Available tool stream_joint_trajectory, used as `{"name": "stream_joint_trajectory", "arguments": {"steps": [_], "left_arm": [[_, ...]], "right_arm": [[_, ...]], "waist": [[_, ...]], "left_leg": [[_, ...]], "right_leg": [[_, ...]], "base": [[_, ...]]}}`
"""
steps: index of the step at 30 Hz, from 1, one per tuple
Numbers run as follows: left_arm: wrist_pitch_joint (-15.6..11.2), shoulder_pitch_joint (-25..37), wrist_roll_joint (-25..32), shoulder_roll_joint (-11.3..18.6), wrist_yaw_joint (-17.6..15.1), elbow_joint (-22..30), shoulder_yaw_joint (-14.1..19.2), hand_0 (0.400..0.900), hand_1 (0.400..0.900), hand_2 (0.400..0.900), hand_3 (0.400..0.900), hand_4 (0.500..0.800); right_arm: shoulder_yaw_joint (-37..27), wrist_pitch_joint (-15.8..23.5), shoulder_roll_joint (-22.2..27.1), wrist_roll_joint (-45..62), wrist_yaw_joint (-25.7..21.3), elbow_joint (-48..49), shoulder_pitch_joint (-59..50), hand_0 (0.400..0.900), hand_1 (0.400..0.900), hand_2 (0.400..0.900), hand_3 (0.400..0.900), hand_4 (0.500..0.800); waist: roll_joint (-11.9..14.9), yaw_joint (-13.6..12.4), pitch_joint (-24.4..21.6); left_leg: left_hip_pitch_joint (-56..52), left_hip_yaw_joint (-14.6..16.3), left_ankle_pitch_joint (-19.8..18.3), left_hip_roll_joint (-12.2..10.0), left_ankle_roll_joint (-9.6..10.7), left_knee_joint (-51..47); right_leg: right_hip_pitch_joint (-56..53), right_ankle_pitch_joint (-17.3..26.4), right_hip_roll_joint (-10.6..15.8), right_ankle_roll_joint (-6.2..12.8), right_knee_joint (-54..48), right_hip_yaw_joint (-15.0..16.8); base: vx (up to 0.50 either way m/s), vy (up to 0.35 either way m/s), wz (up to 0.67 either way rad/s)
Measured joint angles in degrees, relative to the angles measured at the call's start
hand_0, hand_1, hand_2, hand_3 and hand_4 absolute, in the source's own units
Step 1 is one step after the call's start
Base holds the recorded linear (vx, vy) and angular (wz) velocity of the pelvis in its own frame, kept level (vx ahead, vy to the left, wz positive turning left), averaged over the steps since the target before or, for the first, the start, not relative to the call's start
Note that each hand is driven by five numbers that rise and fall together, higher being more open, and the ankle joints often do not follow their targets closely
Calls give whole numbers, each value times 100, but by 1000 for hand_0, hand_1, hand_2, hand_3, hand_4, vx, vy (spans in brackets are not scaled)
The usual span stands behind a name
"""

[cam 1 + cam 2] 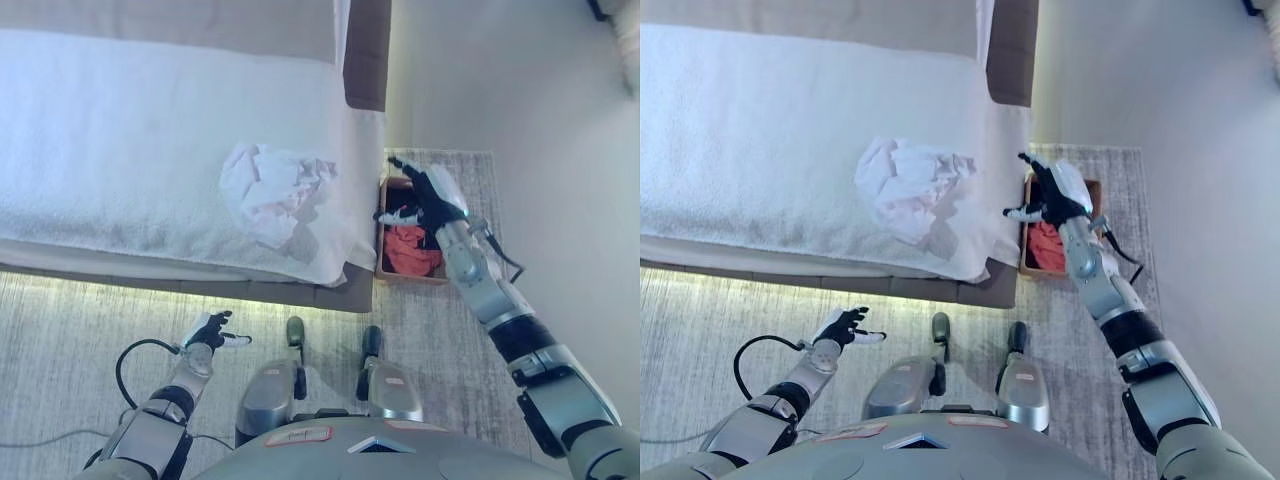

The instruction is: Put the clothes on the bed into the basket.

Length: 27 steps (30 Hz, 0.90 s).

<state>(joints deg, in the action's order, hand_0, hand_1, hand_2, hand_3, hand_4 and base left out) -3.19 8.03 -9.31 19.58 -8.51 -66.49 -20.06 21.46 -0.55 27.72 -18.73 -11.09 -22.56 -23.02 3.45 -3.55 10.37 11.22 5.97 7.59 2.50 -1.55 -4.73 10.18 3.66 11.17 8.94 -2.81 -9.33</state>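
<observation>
- Clothes: one crumpled white garment (272, 190) lies on the bed, near the bed's corner, off to the left of my right hand and well apart from it.
- More clothes sit already in the basket (388, 268): a red garment (412, 250) and something dark beside it, directly beneath my right hand.
- The basket is a brown open box standing on the floor, tight against the side of the bed at its foot corner.
- My right hand (425, 198) hovers over the basket with its fingers spread apart and holding nothing.
- My left hand (208, 331) hangs low by my side, near the bed's lower edge, fingers loosely apart and empty, far from the white garment.
- Step in hand, as I judge it: a drop into the basket looks finished, and the white garment has yet to be fetched.
- The next move calls for swinging my right hand leftward over the mattress corner, lowering onto the bunched cloth, and closing my fingers round a thick fold so it lifts in one piece.
- The bed (110, 130) is covered by a white towelling spread (150, 215) that overhangs a brown base.
- A pale grey carpet (60, 320) lies below my hands; a plain light floor stretches beyond the basket.
</observation>
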Motion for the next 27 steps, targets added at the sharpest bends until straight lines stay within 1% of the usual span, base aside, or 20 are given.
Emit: {"name": "stream_joint_trajectory", "arguments": {"steps": [2, 3, 4, 6, 7, 8, 9, 11, 15, 19, 20, 22, 25, 27], "left_arm": [[-5, 0, 12, -62, -21, 20, -90, 900, 900, 900, 900, 800], [-7, -106, 50, -81, -34, 109, -60, 900, 900, 900, 900, 800], [-63, -162, 136, -53, -83, 248, -8, 900, 900, 900, 900, 800], [-116, -34, 283, -61, -107, 216, 41, 900, 900, 900, 900, 800], [-116, 7, 334, -58, -116, 152, 89, 900, 900, 900, 900, 800], [-107, 60, 346, -64, -120, 94, 98, 900, 900, 900, 900, 800], [-87, 87, 345, -59, -131, 49, 107, 900, 900, 900, 900, 800], [-78, 126, 346, -61, -200, 29, 147, 900, 900, 900, 900, 800], [-79, 219, 348, -47, -263, -9, 182, 900, 900, 900, 900, 800], [-146, 249, 348, 9, -330, -12, 185, 900, 900, 900, 900, 800], [-146, 253, 348, 12, -331, -12, 185, 900, 900, 900, 900, 800], [-165, 311, 348, 46, -375, -11, 185, 900, 900, 900, 900, 800], [-181, 371, 360, 76, -464, -10, 177, 900, 900, 900, 900, 800], [-188, 374, 480, 75, -490, -4, 142, 900, 900, 900, 900, 800]], "right_arm": [[135, -51, 113, 0, -33, -23, -302, 900, 900, 900, 900, 800], [178, -68, 122, 2, -64, -15, -429, 900, 900, 900, 900, 800], [340, -68, 205, 1, -110, -19, -686, 900, 900, 900, 900, 800], [540, -71, 373, 2, -110, -38, -1316, 900, 900, 900, 900, 800], [547, -74, 330, 3, -114, -75, -1594, 900, 900, 900, 900, 800], [598, -73, 320, 3, -120, -113, -1815, 900, 900, 900, 900, 800], [735, -78, 349, 3, -124, -157, -2090, 900, 900, 900, 900, 800], [857, -77, 355, 3, -128, -216, -2456, 900, 900, 900, 900, 800], [1219, -90, 312, 7, -125, -295, -2887, 900, 900, 900, 900, 800], [1641, -99, 25, 6, -98, -736, -3244, 900, 900, 900, 900, 800], [1663, -100, 11, 5, -97, -769, -3266, 900, 900, 900, 900, 800], [1717, -132, -334, 8, -91, -1297, -3530, 900, 900, 900, 900, 800], [1787, -169, -559, 12, -92, -1770, -3759, 900, 900, 900, 900, 800], [1875, -232, -713, 18, -87, -2194, -3915, 900, 900, 900, 900, 800]], "waist": [[-24, 10, 116], [-33, -76, 212], [-10, -131, 302], [-33, -156, 590], [-37, -173, 705], [-40, -202, 777], [-52, -238, 846], [-89, -324, 961], [-141, -465, 1055], [-148, -477, 1089], [-149, -476, 1089], [-162, -519, 1121], [-169, -675, 1294], [-173, -754, 1343]], "left_leg": [[189, -149, 82, -58, 118, 2], [288, -204, 130, -126, 187, 17], [442, -214, 143, -203, 235, 71], [721, -329, 234, -310, 358, 99], [809, -380, 265, -365, 389, 99], [874, -419, 276, -412, 401, 103], [942, -429, 289, -450, 416, 120], [1043, -435, 298, -489, 413, 151], [1171, -464, 320, -483, 390, 190], [1246, -542, 318, -435, 390, 211], [1255, -546, 318, -435, 391, 213], [1414, -573, 314, -399, 394, 279], [1513, -605, 295, -378, 420, 362], [1613, -641, 270, -368, 453, 418]], "right_leg": [[96, 271, -121, -55, -105, -60], [156, 374, -174, -95, -131, -90], [295, 403, -235, -134, -132, -110], [457, 501, -380, -245, -213, -251], [532, 534, -449, -288, -211, -291], [589, 546, -493, -279, -212, -315], [647, 553, -539, -279, -213, -332], [713, 593, -578, -338, -213, -358], [818, 622, -608, -379, -211, -371], [852, 621, -550, -380, -212, -406], [858, 621, -547, -380, -212, -409], [964, 620, -512, -380, -211, -469], [1004, 618, -493, -381, -209, -499], [1055, 616, -486, -382, -210, -526]], "base": [[-118, -121, 25], [-143, -137, 29], [-63, -67, 15], [-22, -41, 7], [-16, -31, 5], [-17, -15, 7], [-9, 5, 4], [0, 0, 0], [7, 8, 3], [8, 32, 7], [3, 32, 6], [-1, 30, 9], [-7, 25, 12], [2, 43, 10]]}}
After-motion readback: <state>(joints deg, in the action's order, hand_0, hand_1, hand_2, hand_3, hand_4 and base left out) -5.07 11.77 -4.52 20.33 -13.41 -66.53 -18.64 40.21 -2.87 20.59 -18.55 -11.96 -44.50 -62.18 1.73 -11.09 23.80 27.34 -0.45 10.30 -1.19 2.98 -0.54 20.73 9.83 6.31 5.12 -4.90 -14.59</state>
